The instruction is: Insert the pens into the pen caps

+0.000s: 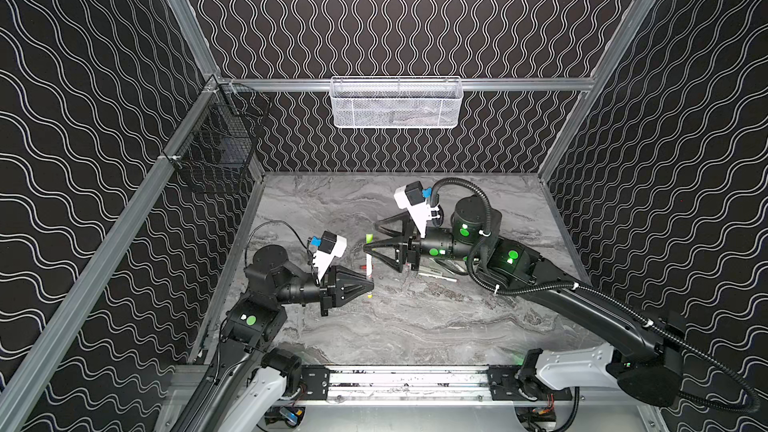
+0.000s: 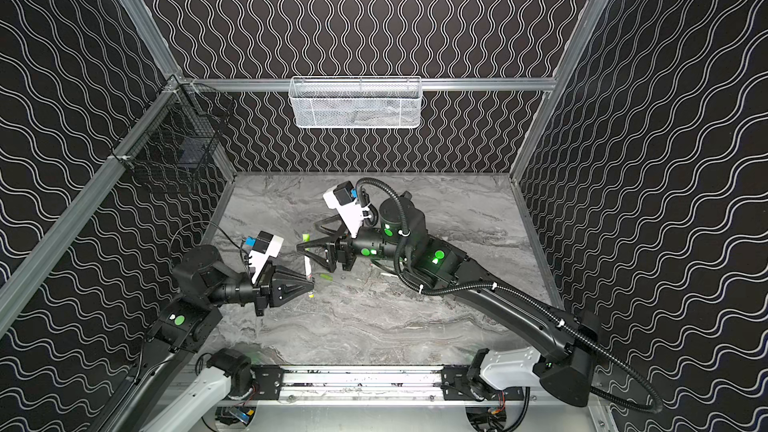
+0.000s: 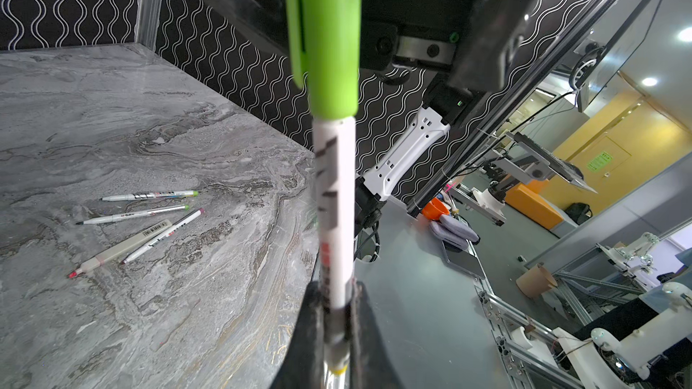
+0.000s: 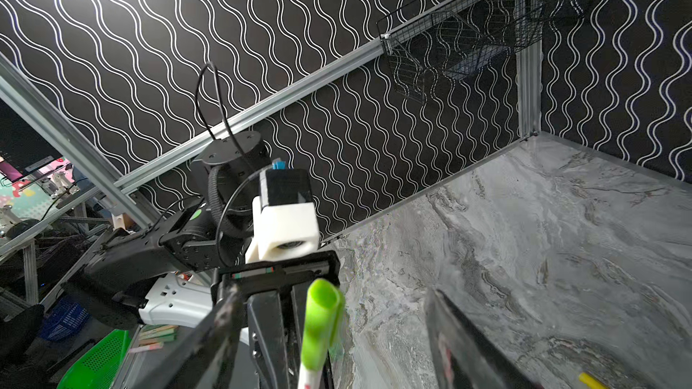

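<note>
In both top views the marble table (image 1: 415, 326) has two arms meeting near its middle; a white mesh basket (image 1: 397, 103) hangs on the back wall and a black wire basket (image 1: 216, 147) on the left wall, both well apart from the work. The left gripper (image 1: 368, 284) reaches in low from the left, pinching the lower part of the capped pen (image 1: 368, 263), which stands roughly on end; its green cap (image 1: 369, 238) covers the upper end. The right gripper (image 1: 370, 234) comes across level from the right, jaws spread either side of that cap; its forearm hides much of the loose pens (image 1: 436, 275) beneath it. In a top view a spare green cap (image 2: 325, 277) lies on the table near the capped pen.

In the left wrist view the barrel rises from between the dark fingers (image 3: 299, 338); the blurred cap blocks the middle of the scene, with the right gripper's dark fingers standing apart on both sides; four loose pens lie fanned on the table, one of them a thicker grey pen (image 3: 123, 246) with a red tip.

In the right wrist view the green cap stands between the spread fingers (image 4: 468, 349) with a gap on each side; the left wrist camera (image 4: 286, 218) faces it from behind; a yellow cap (image 4: 591, 381) lies on the table, cut by the frame's edge.
</note>
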